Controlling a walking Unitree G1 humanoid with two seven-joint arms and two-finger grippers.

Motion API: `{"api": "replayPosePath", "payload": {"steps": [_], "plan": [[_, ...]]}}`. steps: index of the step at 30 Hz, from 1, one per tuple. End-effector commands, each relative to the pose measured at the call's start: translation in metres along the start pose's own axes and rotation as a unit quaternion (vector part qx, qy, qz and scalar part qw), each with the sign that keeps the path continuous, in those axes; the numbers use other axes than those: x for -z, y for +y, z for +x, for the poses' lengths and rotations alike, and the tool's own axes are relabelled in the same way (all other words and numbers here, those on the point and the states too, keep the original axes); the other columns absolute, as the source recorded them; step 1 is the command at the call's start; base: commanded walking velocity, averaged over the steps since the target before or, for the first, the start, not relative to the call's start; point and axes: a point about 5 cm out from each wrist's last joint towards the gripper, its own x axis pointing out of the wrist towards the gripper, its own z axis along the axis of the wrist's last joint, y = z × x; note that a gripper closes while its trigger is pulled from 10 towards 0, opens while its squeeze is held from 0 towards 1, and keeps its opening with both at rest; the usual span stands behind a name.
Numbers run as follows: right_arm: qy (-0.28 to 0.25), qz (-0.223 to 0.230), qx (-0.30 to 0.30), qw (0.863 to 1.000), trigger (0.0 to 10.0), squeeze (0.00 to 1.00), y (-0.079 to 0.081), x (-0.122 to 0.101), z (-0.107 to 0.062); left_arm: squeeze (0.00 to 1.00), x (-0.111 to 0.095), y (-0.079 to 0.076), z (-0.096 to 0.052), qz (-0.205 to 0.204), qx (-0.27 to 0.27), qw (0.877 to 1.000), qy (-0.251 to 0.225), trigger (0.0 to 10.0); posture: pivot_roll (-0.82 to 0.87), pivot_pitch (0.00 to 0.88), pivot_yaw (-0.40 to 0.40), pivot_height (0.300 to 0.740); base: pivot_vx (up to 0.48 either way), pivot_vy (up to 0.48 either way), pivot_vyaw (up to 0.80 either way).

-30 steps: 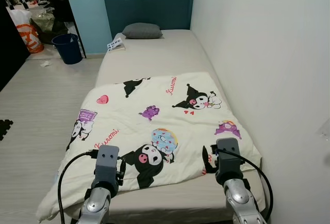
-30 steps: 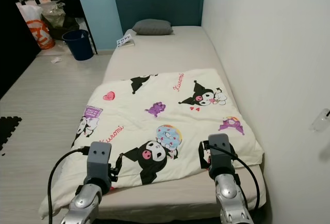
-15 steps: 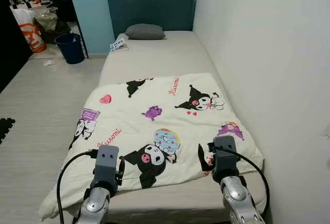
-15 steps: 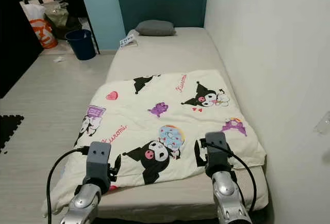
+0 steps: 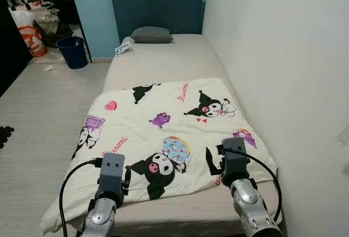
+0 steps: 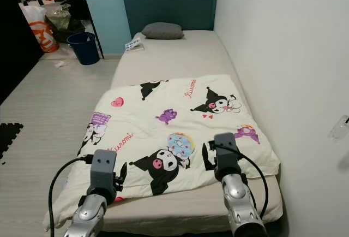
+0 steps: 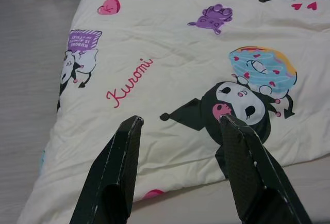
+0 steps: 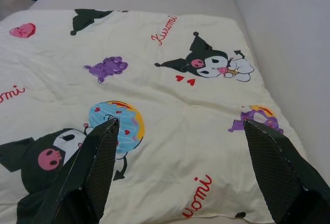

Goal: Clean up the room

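Observation:
A cream blanket point(image 5: 163, 122) printed with cartoon characters covers the near half of a beige bed point(image 5: 163, 59); its left edge hangs off the side. A grey pillow point(image 5: 151, 34) lies at the head. Both my arms reach over the foot of the bed. My left gripper point(image 7: 180, 120) is open just above the blanket's near edge, beside the black character print point(image 7: 237, 100). Also open, with nothing between its fingers, my right gripper point(image 8: 181, 125) hovers over the blanket's near right part.
A white wall point(image 5: 283, 57) runs along the bed's right side. A small printed card point(image 5: 123, 48) lies by the pillow. On the wooden floor to the left stand a blue bin point(image 5: 72, 50) and an orange-and-white bag point(image 5: 30, 37); a black mat point(image 5: 4, 135) lies nearer.
My right gripper has edged forward over the blanket. The left arm has hardly moved. The view shifted slightly.

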Motion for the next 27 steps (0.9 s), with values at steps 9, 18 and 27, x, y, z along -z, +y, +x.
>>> {"api": "replayPosePath", "payload": {"steps": [9,18,27], "plan": [[0.013,0.000,0.005,1.000,10.0,0.00,-0.0033,0.0057,-0.0010,0.00,0.0082,0.0012,-0.0028,0.003,-0.004,1.000,0.014,10.0,-0.05,0.126,0.013,0.740,0.000,0.000,0.00],[0.017,0.004,0.009,1.000,10.0,0.00,-0.0058,0.0055,0.0012,0.00,0.0056,0.0005,-0.0013,0.005,-0.004,1.000,0.011,10.0,-0.05,0.123,0.011,0.730,0.000,0.000,0.00],[0.015,0.004,0.008,1.000,10.0,0.00,-0.0069,0.0054,0.0006,0.00,0.0087,0.0026,-0.0037,0.007,-0.007,1.000,0.014,10.0,-0.05,0.121,0.007,0.695,0.000,0.000,0.00]]}}
